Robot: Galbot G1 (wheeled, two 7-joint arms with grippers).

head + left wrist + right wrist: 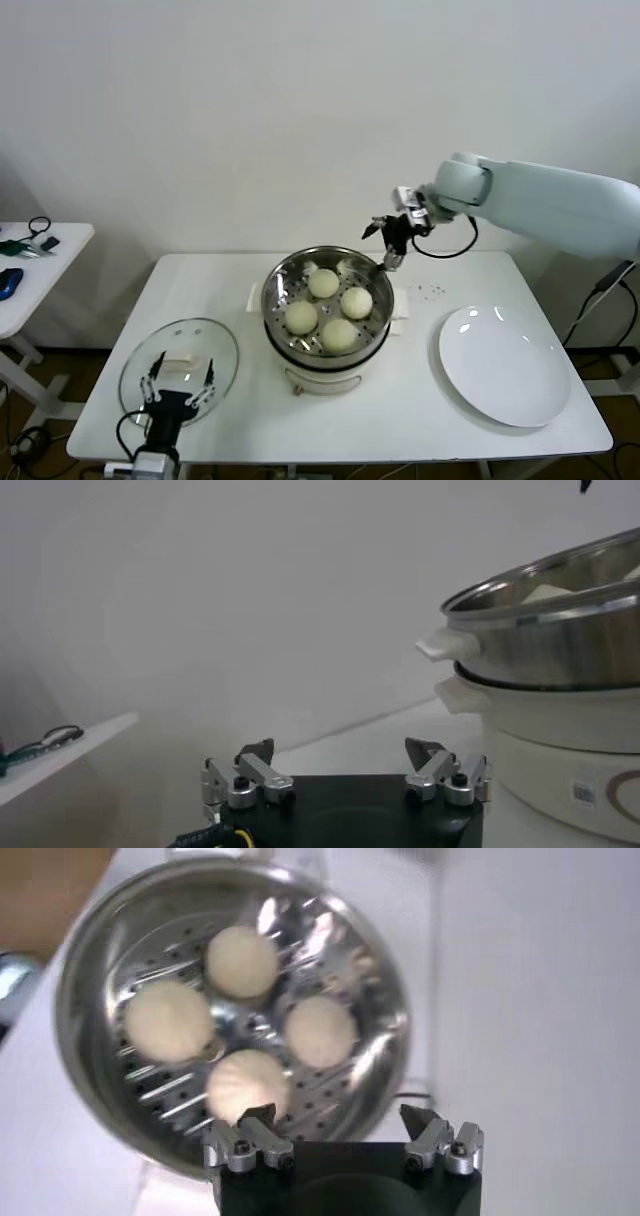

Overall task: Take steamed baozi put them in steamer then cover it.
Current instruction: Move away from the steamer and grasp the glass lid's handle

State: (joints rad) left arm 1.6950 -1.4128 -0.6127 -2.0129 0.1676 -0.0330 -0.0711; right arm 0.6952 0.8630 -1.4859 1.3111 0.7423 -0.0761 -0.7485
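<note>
While four baozi (331, 310) fill the steamer (275, 290), both tools—left (180, 381), right (383, 243)—gape wide, empty.

Lab-like test room (not kitchen): bare white wall (250, 100), white table (420, 400), loose cables (30, 235).

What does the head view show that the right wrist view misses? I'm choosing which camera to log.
Head view only: the glass cover lying on the table, the white plate, and the left end effector open over the cover. Right wrist view only: the steamer's perforated bottom close up. Both: four baozi in the steamer and the open right end effector.
</note>
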